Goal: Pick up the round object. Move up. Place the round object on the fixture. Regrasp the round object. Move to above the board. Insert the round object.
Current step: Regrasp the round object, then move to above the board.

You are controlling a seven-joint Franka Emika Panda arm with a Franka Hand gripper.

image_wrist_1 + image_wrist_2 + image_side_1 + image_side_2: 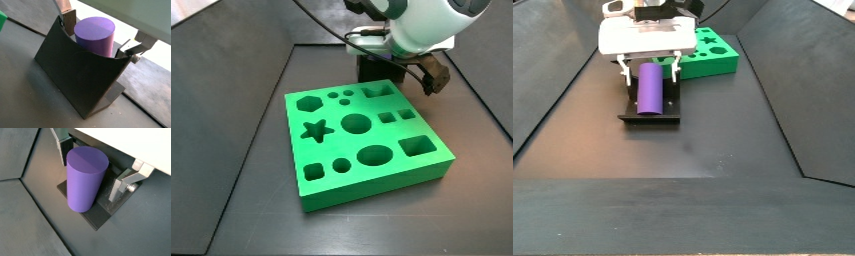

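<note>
Gripper (100, 165): open, fingers either side of smooth purple cylinder peg (85, 178), clear of it. Peg rests against dark notched fixture (79, 75); bright green board (710, 52) just beyond.

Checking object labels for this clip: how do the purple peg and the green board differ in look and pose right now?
The purple peg is a smooth, solid cylinder; the green board is a wide flat block full of shaped cut-outs. The peg leans on the dark fixture, while the board lies flat on the floor. The gripper straddles the peg with its fingers either side, not plainly clamped; nothing is at the board. Both are single bright colours.
</note>
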